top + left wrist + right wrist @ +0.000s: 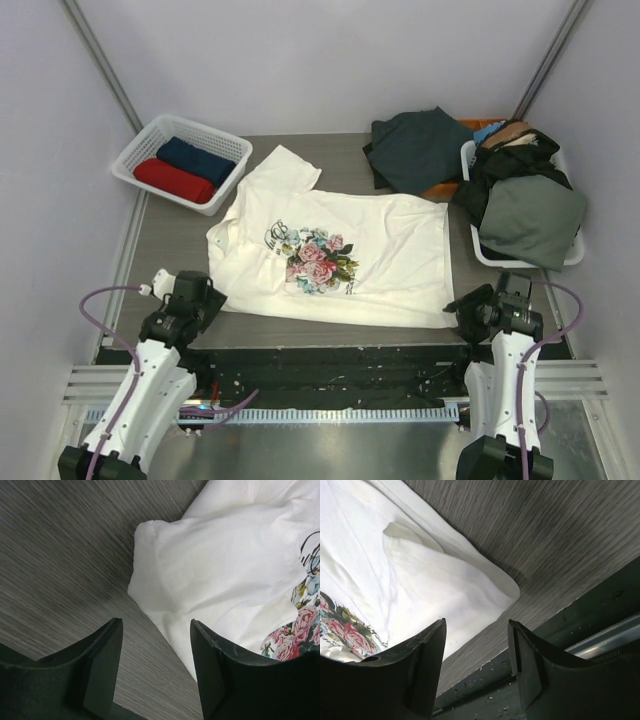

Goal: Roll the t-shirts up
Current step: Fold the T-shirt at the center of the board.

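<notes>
A cream-white t-shirt (340, 250) with a pink floral print lies spread flat across the middle of the table. My left gripper (207, 296) stands open at the shirt's near left corner. In the left wrist view the left gripper (156, 621) has the shirt's edge and bare table between its fingers, and the shirt (225, 570) lies just ahead to the right. My right gripper (462, 310) is open at the shirt's near right corner. From the right wrist, the right gripper (476, 621) holds nothing, and the folded shirt corner (445, 590) lies just ahead.
A white lattice basket (135, 160) at the back left holds a rolled red shirt (173, 180) and a rolled navy one (195, 160). A dark green garment (415, 150) lies at the back. A white bin (572, 255) on the right is piled with dark clothes. The table's black front edge (560, 625) runs under the right gripper.
</notes>
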